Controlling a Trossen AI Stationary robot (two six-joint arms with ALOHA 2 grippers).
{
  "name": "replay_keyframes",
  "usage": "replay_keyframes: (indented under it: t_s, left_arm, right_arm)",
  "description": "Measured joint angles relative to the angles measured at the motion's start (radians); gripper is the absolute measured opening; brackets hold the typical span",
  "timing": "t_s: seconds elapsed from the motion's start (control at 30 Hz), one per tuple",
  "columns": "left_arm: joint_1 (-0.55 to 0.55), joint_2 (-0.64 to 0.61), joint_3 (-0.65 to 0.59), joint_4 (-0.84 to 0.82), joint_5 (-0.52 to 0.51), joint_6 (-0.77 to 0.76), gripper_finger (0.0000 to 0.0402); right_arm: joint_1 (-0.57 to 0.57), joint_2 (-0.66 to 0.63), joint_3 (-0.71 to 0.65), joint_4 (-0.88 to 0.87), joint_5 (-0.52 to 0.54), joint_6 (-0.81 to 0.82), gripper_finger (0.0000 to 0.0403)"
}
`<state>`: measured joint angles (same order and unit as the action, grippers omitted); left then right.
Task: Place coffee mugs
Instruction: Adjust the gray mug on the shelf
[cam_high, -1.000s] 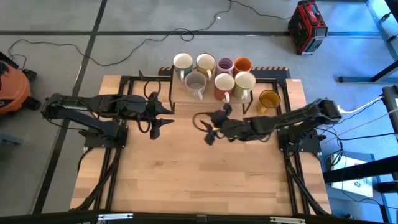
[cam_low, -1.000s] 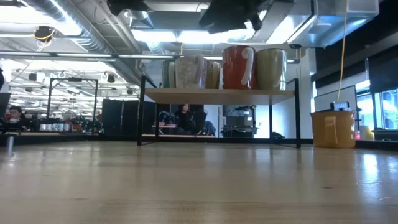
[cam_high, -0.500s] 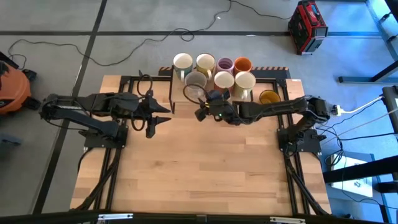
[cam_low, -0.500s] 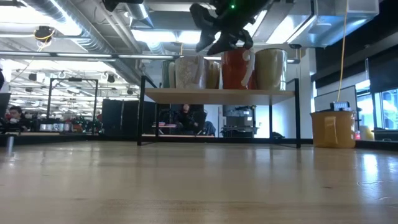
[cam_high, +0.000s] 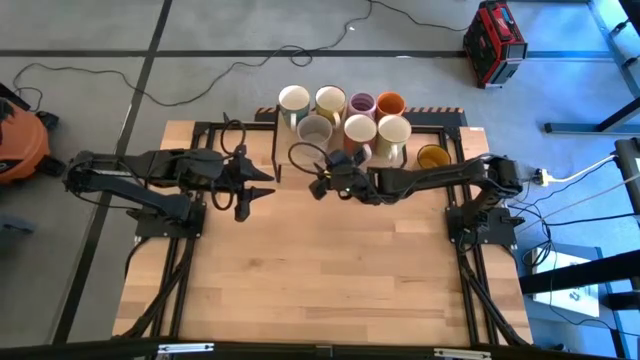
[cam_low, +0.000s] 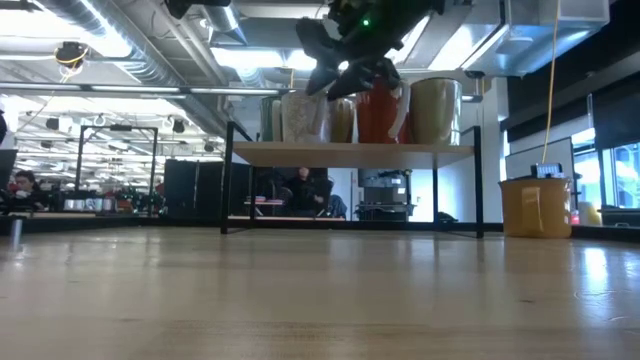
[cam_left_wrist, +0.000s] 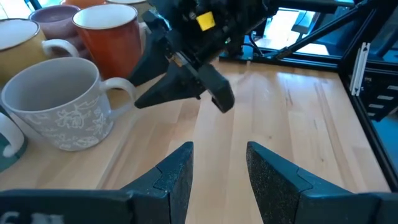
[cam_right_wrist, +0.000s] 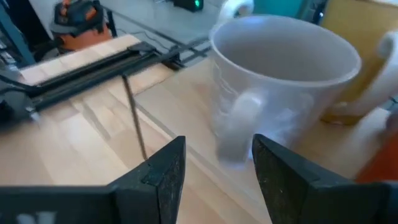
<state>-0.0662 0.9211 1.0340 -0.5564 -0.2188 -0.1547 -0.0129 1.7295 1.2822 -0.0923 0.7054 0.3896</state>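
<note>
Seven mugs stand close together on a low wooden shelf (cam_high: 290, 152) at the far edge of the desk (cam_high: 320, 270). The grey mug (cam_high: 314, 131) has a pale flower pattern on its wall and is empty; its handle points to the right arm. Beside it stands the red-orange mug (cam_left_wrist: 112, 34) with a white inside. Behind these are a teal mug (cam_high: 294, 100), a yellow mug (cam_high: 330, 100), a purple mug (cam_high: 361, 104) and an orange mug (cam_high: 390, 103); a cream mug (cam_high: 393, 131) is in the front row. The mustard mug (cam_high: 431, 158) stands alone on the desk, just beside the shelf.

The right tool (cam_high: 318, 180) is just in front of the grey mug, its fingers spread with the handle before them, not touching. The left tool (cam_high: 262, 189) hangs over the desk, near the shelf's left end, also spread and holding nothing.
</note>
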Motion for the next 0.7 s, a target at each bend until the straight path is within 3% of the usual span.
replay_keyframes:
  t_s: [0.2,0.53,0.7]
  left_arm:
    - [0.0,0.0,-0.001,0.005,0.0,0.005,0.0144]
    - [0.0,0.0,-0.001,0.004,0.0,0.008,0.0144]
    - [0.0,0.0,-0.001,0.004,-0.001,0.008,0.0144]
  right_arm:
    - [-0.001,0.023,-0.002,0.047,0.056,0.005,0.0166]
    - [0.0,0.025,0.0,0.04,0.062,-0.003,0.004]
    - [0.001,0.025,0.0,0.036,0.095,-0.004,0.0034]
